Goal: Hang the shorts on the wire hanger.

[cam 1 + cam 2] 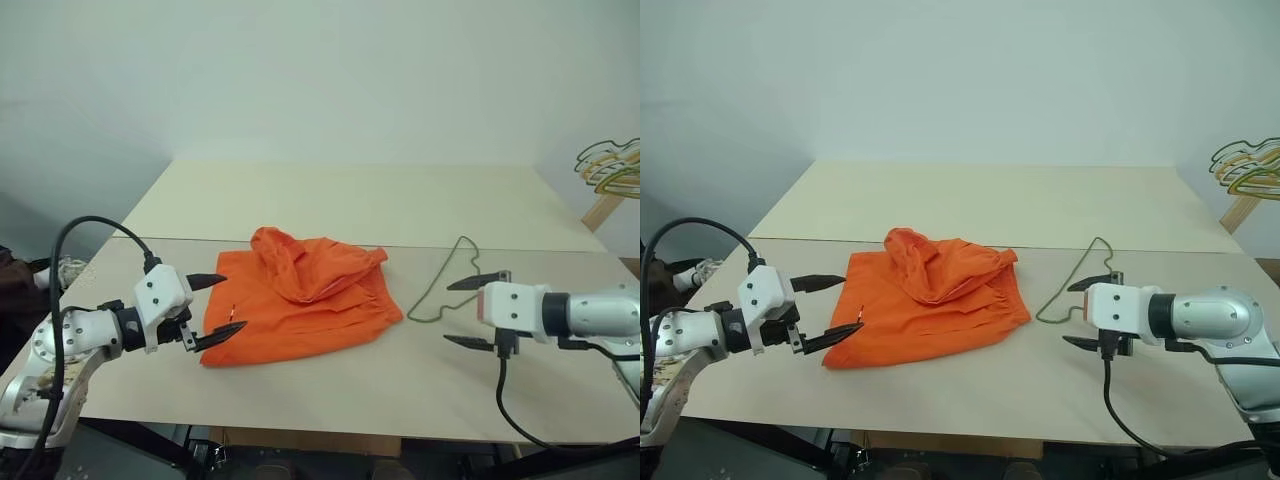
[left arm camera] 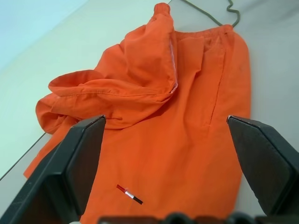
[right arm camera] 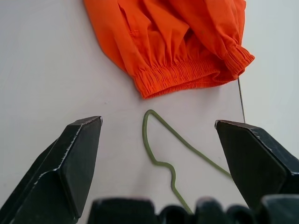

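On the table (image 1: pixel 420 205), the shorts (image 1: pixel 300 300) lie crumpled at centre, with the hanger (image 1: pixel 440 278) just off their 3 o'clock edge, its wire lying clear of the waistband. My left gripper (image 1: pixel 218 305) hovers at the shorts' 9 o'clock and my right gripper (image 1: pixel 472 312) at the hanger's 4 o'clock, both with fingers spread wide and gripping nothing. My left wrist view adds a small red-and-black tag (image 2: pixel 129 194) on the cloth, my right wrist view shows the gathered waistband (image 3: pixel 187 74) and the hanger's notched corner lying bare on the table, and the eye views alone catch the yellow and green hangers (image 1: pixel 610 165) at far 2 o'clock.
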Motion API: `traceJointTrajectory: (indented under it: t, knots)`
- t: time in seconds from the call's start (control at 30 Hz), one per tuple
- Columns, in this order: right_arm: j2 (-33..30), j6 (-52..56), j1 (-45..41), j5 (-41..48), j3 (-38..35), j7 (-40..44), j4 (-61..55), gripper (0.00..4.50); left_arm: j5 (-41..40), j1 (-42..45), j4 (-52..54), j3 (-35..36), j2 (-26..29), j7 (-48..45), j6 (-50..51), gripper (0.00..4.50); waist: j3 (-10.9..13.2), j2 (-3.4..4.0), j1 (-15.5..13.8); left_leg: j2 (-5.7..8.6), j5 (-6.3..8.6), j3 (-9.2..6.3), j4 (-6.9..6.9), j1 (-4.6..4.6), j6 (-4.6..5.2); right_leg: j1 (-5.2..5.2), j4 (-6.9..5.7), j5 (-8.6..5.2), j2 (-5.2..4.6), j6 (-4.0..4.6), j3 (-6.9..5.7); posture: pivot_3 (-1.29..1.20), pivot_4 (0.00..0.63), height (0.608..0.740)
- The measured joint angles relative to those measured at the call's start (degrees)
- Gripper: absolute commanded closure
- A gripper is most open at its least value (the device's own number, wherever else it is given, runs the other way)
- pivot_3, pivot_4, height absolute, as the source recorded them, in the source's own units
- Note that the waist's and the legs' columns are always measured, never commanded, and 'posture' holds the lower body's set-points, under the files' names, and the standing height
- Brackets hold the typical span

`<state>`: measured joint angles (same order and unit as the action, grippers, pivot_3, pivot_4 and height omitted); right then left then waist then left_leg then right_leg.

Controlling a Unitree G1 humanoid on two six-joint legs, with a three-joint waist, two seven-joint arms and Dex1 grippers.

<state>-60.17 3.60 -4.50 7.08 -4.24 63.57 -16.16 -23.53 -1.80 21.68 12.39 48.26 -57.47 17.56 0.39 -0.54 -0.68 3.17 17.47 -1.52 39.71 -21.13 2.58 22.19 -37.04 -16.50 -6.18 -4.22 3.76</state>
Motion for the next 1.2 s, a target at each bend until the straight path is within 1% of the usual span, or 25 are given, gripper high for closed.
traceJointTrajectory:
  t: [0.4, 0.53, 0.63, 0.8, 0.93, 1.07, 1.2]
  knots:
    - [0.0, -0.09, -0.23, -0.05, 0.01, -0.03, -0.1, 0.05, -0.32, 0.03, 0.38, 0.21, 0.09, 1.38, 0.1, 0.0, 0.0, 0.0, -0.01, 0.0, 0.0, 0.0, 0.0, 0.0, 0.0, 0.0, 0.0, 0.0, 0.0, 0.0, 0.0, 0.01, 0.0, 0.74]
    - [0.25, -0.11, -2.08, 0.0, 0.29, -0.02, -0.02, 0.05, -0.29, -0.23, 1.45, 0.21, 0.53, 1.35, 0.46, 0.0, 0.0, 0.0, 0.01, -0.02, 0.0, 0.0, 0.0, 0.01, -0.01, 0.0, 0.0, 0.0, 0.01, 0.0, 0.0, 0.0, 0.0, 0.74]
    - [1.78, -1.97, -4.41, -0.32, 2.09, 0.01, 1.04, 0.05, 0.35, -1.16, 1.55, 0.11, 2.15, 0.79, 0.9, 0.0, 0.0, 0.01, 0.21, -0.02, 0.0, 0.0, -0.02, 0.01, -0.01, 0.0, 0.0, 0.0, 0.02, 0.0, 0.01, -0.02, 0.0, 0.74]
    - [2.63, -7.55, -6.25, -6.89, 7.41, -1.12, 2.71, 0.05, 1.2, -2.25, 1.52, 0.02, 2.56, 0.1, 1.11, 0.0, 0.01, 0.0, 0.13, 0.0, 0.0, 0.0, -0.01, 0.0, -0.01, 0.03, 0.02, 0.0, 0.01, 0.0, -0.02, -0.04, 0.0, 0.74]
    - [6.41, -11.92, -9.8, -13.63, 12.71, -4.17, 5.58, 0.05, 2.07, -2.32, 1.26, -0.32, 4.49, -1.44, 1.09, 0.0, 0.0, 0.01, 0.51, 0.0, -0.03, 0.02, 0.0, 0.02, -0.05, 0.03, 0.0, 0.0, 0.03, 0.01, -0.01, -0.05, 0.0, 0.74]
    - [9.78, -15.41, -14.2, -20.18, 17.83, -6.6, 9.06, 0.05, 3.1, -2.0, 0.54, -1.33, 4.65, -2.19, 0.97, 0.0, 0.0, 0.01, 1.41, -0.01, -0.04, 0.02, -0.02, 0.03, -0.07, 0.05, -0.05, 0.0, 0.08, 0.02, -0.02, -0.04, 0.0, 0.74]
    - [12.12, -18.83, -17.61, -27.69, 22.92, -9.31, 14.63, 0.05, 3.17, -1.53, 0.17, -1.62, 4.62, -2.19, 0.97, 0.0, 0.0, 0.01, 1.54, 0.01, -0.05, 0.01, -0.02, 0.02, -0.09, 0.07, -0.04, 0.0, 0.08, 0.01, -0.03, -0.03, 0.0, 0.74]
